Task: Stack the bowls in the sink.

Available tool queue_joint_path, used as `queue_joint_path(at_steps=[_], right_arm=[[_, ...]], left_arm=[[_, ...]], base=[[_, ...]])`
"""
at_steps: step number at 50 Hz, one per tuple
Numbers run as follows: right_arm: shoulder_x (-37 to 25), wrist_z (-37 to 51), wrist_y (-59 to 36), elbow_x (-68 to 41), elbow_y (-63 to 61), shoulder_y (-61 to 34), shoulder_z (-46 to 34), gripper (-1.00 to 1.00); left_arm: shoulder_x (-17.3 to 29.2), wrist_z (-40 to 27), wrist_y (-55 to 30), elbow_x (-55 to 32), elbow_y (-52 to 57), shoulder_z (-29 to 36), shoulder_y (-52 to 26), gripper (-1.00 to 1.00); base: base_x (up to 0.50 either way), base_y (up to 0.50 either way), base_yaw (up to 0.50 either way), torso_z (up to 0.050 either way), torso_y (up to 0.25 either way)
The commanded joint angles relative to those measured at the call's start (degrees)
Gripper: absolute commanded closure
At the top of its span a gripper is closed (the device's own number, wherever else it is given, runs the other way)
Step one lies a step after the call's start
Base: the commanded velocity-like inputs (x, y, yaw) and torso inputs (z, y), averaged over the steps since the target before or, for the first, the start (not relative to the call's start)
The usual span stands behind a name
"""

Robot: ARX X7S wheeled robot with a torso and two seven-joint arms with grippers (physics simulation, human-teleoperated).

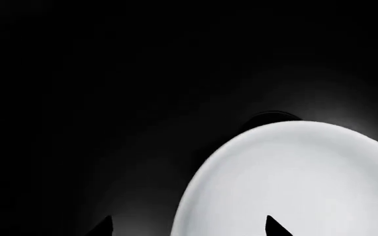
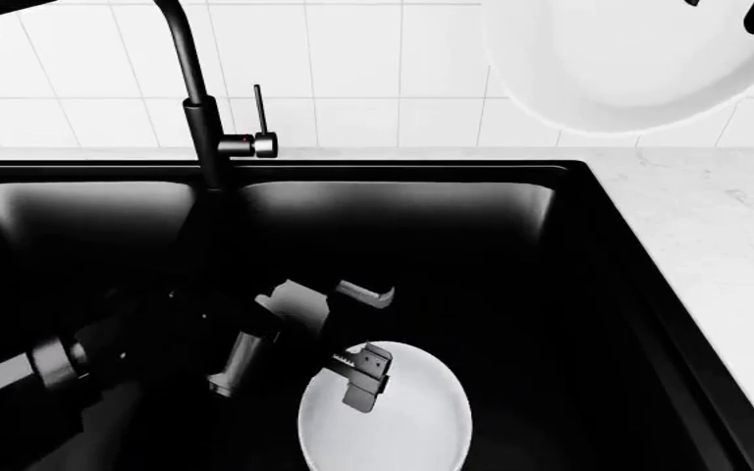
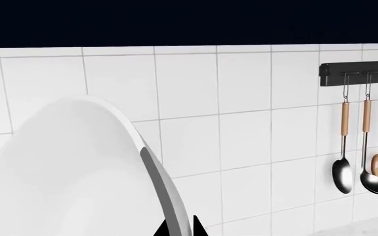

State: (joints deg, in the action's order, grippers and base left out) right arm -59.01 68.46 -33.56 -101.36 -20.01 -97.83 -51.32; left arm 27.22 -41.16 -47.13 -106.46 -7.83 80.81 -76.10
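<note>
Left wrist: left gripper (image 1: 189, 227) spread astride rim of white bowl (image 1: 294, 182) on sink (image 1: 110, 98) floor.

Head: that bowl low in right basin; second bowl (image 2: 626, 59) raised high, far right.

Right wrist: right gripper (image 3: 179, 227) pinching second bowl's rim before tiled wall (image 3: 241, 123).

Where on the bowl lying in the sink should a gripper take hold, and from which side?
On the rim of the bowl, from above: it sits open side up in the sink, so one finger goes inside the thin wall and one outside. The left gripper is already at its far edge.
</note>
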Motion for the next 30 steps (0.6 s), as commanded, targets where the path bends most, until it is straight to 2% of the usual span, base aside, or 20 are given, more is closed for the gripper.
queue_joint_path(at_steps=[1,16,30], right_arm=[[0.2,0.32,-0.24,0.21,0.07,-0.63,0.69,1.0],[0.78,0.31,-0.56,0.25,0.21,-0.87,0.73,1.0],[2.2,0.44,-1.4,0.41,0.9,-1.8,0.55,1.0]], left_arm=[[2.85,-7.04,-2.66,-5.38,6.12,-2.08,-5.77,-1.0],[6.23,-17.13,-5.89,-14.95,13.26,-4.08,-14.42,-1.0],[8.87,-22.15,-6.16,-20.79,18.73,-7.56,-22.21,-1.0]], base=[[0.0,0.0,0.0,0.0,0.0],[0.0,0.0,0.0,0.0,0.0],[0.0,0.0,0.0,0.0,0.0]])
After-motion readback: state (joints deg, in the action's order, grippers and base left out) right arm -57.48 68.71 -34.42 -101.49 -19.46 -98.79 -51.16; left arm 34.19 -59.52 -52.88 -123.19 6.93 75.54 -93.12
